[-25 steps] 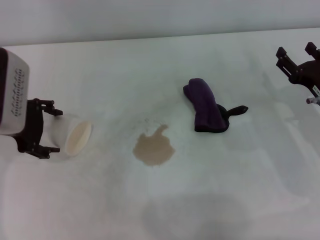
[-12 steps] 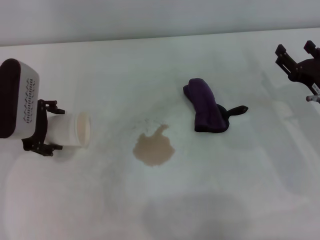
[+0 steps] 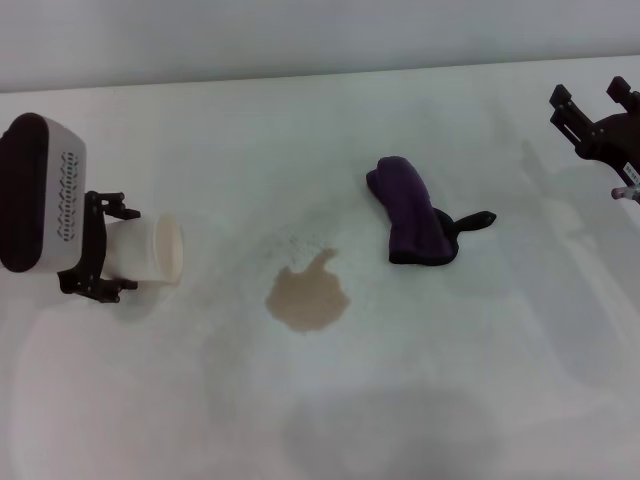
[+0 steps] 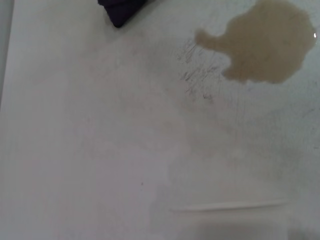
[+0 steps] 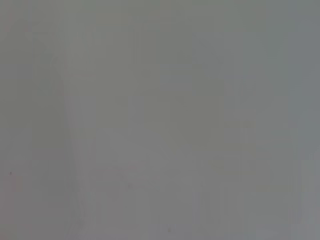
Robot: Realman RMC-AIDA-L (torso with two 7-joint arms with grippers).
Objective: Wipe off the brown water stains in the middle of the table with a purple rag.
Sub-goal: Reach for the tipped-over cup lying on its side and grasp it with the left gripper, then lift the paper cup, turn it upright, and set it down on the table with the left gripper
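The brown water stains (image 3: 308,295) form one tan puddle with a small tail in the middle of the white table (image 3: 450,400). The puddle also shows in the left wrist view (image 4: 265,42). The purple rag (image 3: 410,212) lies bunched to the right of the puddle, apart from it, with a dark loop at its right end; its tip shows in the left wrist view (image 4: 120,7). My left gripper (image 3: 108,248) is at the left, open around a white cup (image 3: 150,250) lying sideways with its mouth toward the puddle. My right gripper (image 3: 590,100) is open and empty at the far right.
The table's far edge (image 3: 320,75) meets a grey wall at the back. Faint grey smudges mark the tabletop around the puddle (image 4: 200,75). The right wrist view shows only a plain grey surface.
My left gripper has turned the white cup, so its mouth now faces sideways instead of toward the camera, and has lowered it slightly. The right gripper has barely moved.
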